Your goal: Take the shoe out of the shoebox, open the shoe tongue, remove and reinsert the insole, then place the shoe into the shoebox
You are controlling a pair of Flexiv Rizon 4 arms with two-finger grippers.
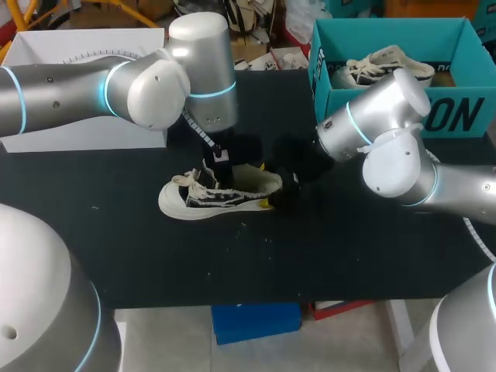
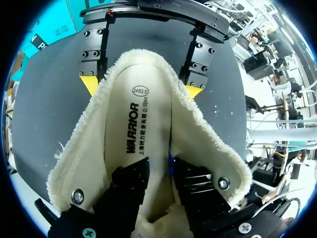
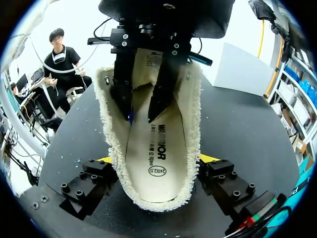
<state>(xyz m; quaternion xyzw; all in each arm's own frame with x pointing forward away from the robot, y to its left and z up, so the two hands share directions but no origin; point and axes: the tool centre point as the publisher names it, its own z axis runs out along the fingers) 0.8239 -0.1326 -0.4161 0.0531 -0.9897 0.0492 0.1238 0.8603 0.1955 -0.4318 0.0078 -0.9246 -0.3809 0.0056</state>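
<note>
A black-and-cream sneaker with a fleecy lining lies on its sole in the middle of the black table, toe to the left. My left gripper hangs over its mouth. In the left wrist view its dark fingers reach down inside the shoe above the printed insole, a little apart, with nothing between them. My right gripper straddles the heel, and its yellow tips press the shoe below the fleecy collar from both sides. The teal shoebox stands at the back right.
A second light sneaker lies inside the shoebox. A white box sits at the back left, behind my left arm. Bare tabletop runs along the front edge.
</note>
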